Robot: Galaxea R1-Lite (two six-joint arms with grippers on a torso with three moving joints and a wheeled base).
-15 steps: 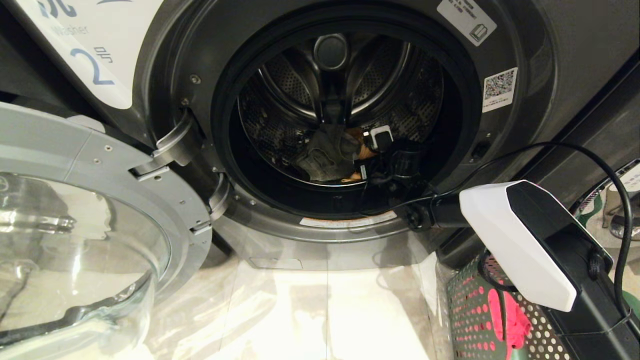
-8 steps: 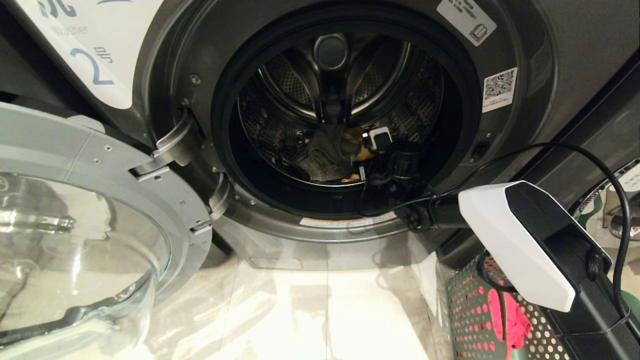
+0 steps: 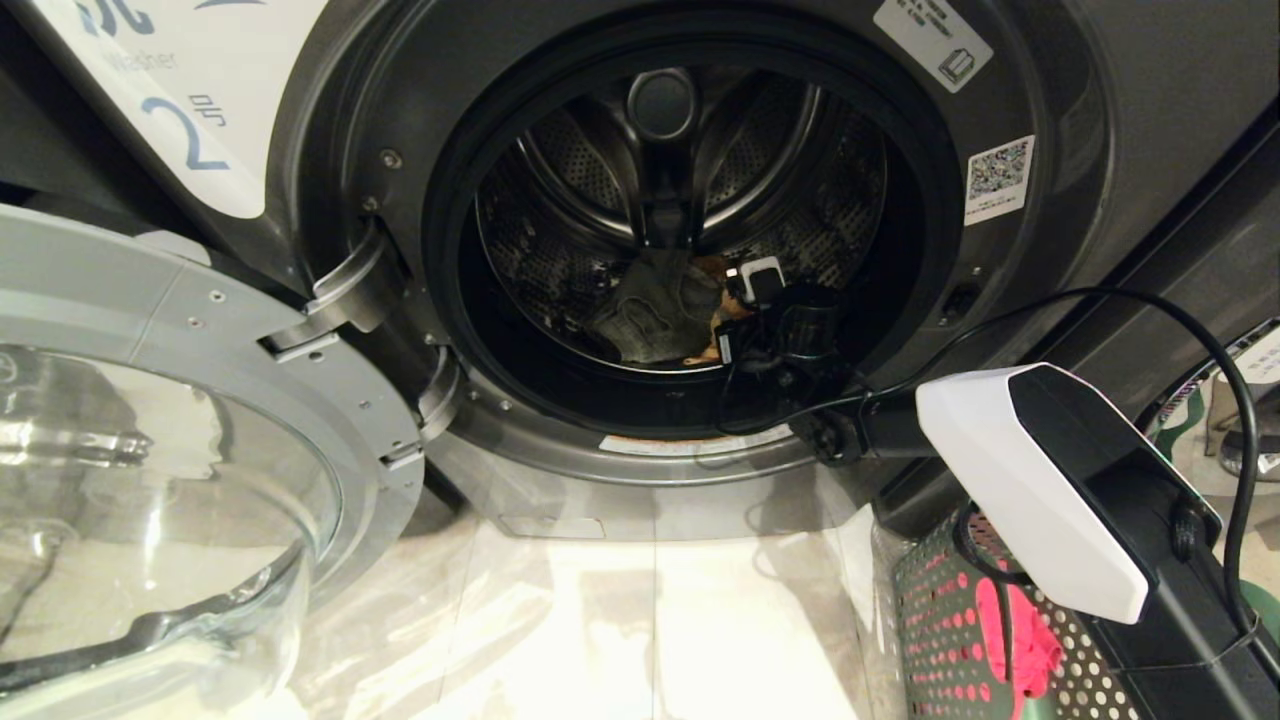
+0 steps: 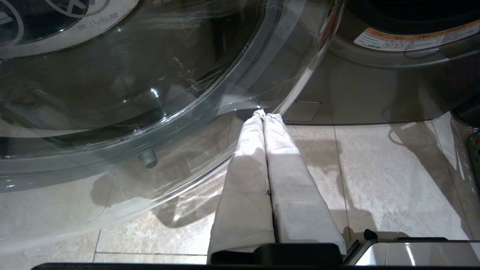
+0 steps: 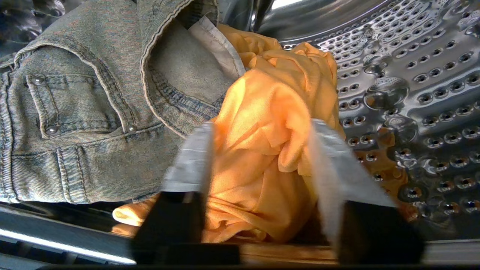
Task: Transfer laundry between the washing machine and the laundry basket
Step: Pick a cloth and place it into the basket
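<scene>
Deep inside the washing machine (image 3: pixel 330 130) drum, right gripper (image 5: pixel 258 150) half spread and blurred, straddling the orange-yellow garment (image 5: pixel 262 123) bunched dead ahead between its fingers (image 5: pixel 195 157), denim piece (image 5: pixel 82 112) touching alongside; left gripper (image 4: pixel 265 116) pressed together, parked well apart under the door.

- Pale tiled floor (image 3: pixel 640 620), glossy, catching light and shadows in front of the machines.
- A second dark appliance front (image 3: pixel 1180 200) at the right.
- Beyond it, a sliver of floor with small, unclear objects (image 3: pixel 1240 420).
</scene>
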